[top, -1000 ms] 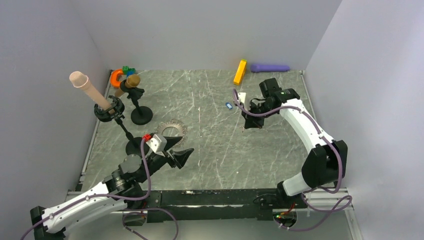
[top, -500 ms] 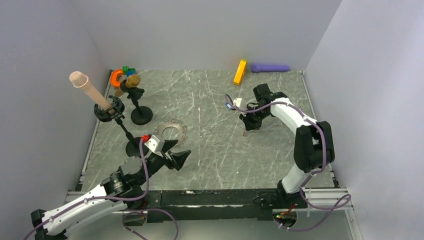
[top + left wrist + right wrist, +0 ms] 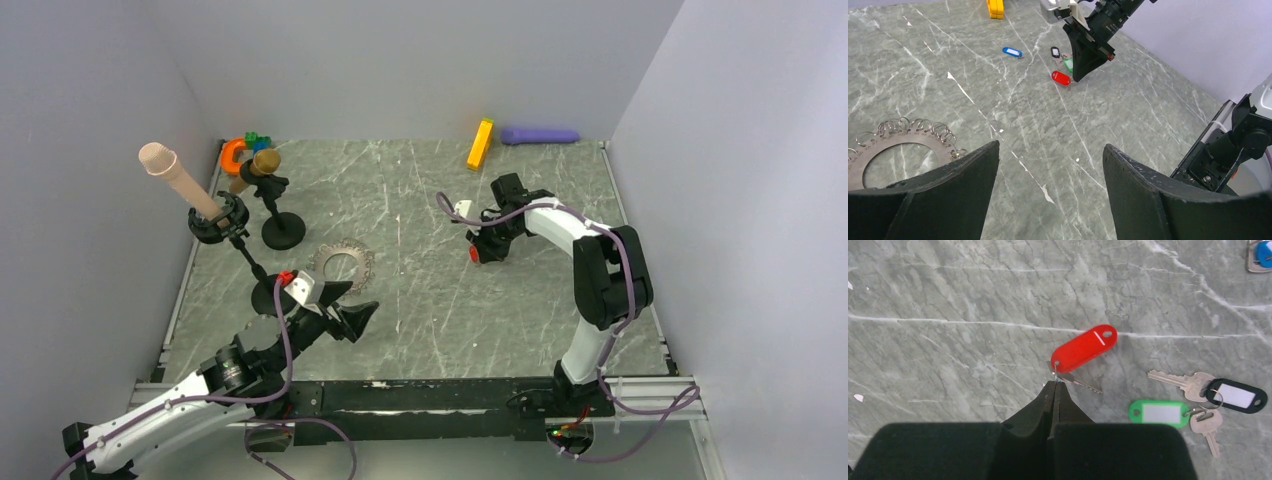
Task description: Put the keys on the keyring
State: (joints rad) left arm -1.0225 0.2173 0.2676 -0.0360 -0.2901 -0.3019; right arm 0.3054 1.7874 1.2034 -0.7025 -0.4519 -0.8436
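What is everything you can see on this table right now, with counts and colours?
Plastic key tags: four; red tag, green tag, black tag, blue tag; right of centre.
Toothed metal keyring: one, silver-grey, left of centre.
Long block: one, orange, far edge.
Cylinder: one, purple, beside the block.
Round-based stands: two, black, far left; one holds a beige cylinder.
Marble table: one, grey.
Left gripper: black, open, near the keyring.
Right gripper: black, shut, tips at the red tag's ring.
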